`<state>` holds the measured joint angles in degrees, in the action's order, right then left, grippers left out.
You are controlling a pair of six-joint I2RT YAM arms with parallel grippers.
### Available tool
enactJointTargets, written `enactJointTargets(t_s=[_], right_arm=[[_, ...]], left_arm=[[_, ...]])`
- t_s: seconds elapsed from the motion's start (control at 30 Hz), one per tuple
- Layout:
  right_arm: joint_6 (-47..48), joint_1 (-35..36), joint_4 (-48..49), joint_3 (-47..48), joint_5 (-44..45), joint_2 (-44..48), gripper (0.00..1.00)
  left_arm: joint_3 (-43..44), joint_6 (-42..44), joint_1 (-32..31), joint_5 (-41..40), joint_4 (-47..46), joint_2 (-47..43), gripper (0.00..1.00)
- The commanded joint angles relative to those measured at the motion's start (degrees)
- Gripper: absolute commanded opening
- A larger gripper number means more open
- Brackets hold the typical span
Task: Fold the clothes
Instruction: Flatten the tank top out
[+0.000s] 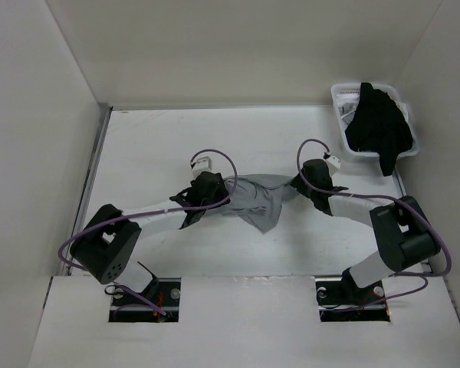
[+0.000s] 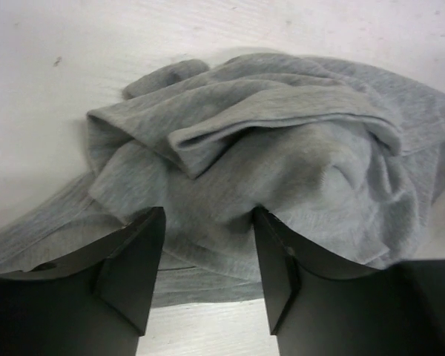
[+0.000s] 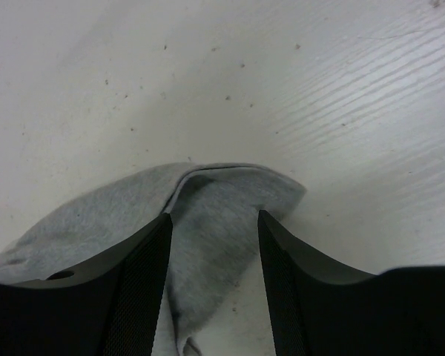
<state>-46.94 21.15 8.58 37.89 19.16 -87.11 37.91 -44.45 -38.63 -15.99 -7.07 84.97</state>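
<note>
My left gripper [image 2: 208, 222] has its jaws spread wide and clamps nothing. The crumpled grey garment [image 2: 282, 148] is heaped on the table under and just past its fingertips. My right gripper [image 3: 215, 222] is spread the same way, with a rounded edge of that cloth lying loose between its fingers, not pinched. From above, the cloth sits bunched between both grippers near the middle of the table [image 1: 153, 138]. A white basket [image 1: 339, 98] holding a black garment [image 1: 377, 126] stands in the far right corner.
</note>
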Motion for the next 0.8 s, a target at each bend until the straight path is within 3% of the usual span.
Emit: enactJointTargets(t_s=[0.0, 0.27, 0.33, 0.4, 0.53, 0.63, 0.77], right_arm=[[-1.49, 0.96, 5.57, 3.33, -2.37, -1.65, 0.55], [-4.21, 0.96, 9.09, 5.44, -5.62, -7.63, 0.51], [-4.48, 0.96, 9.35, 6.40, -5.97, -9.21, 0.43], [-5.00, 0.78, 9.70, 7.20, -6.15, -10.44, 0.27], [-4.13, 0.60, 12.77, 9.83, -6.94, -10.80, 0.03], [-2.81, 0.43, 14.18, 14.82, -7.64, -9.14, 0.00], [-0.09, 0.34, 12.52, 28.08, -8.69, -5.71, 0.00]], left_arm=[[1.47, 2.26, -0.96, -0.01, -5.41, -1.38, 0.48], [-0.12, 2.35, 2.73, 3.76, -7.25, -0.86, 0.47], [0.23, 2.61, 2.99, 4.82, -8.39, -0.16, 0.45], [0.76, 2.79, 3.08, 5.53, -9.19, 0.63, 0.40], [3.74, 2.96, 4.13, 7.98, -11.82, 4.05, 0.16], [9.18, 2.96, 6.33, 8.26, -14.72, 7.92, 0.03], [23.74, 2.09, 13.87, 5.36, -15.09, 13.37, 0.00]])
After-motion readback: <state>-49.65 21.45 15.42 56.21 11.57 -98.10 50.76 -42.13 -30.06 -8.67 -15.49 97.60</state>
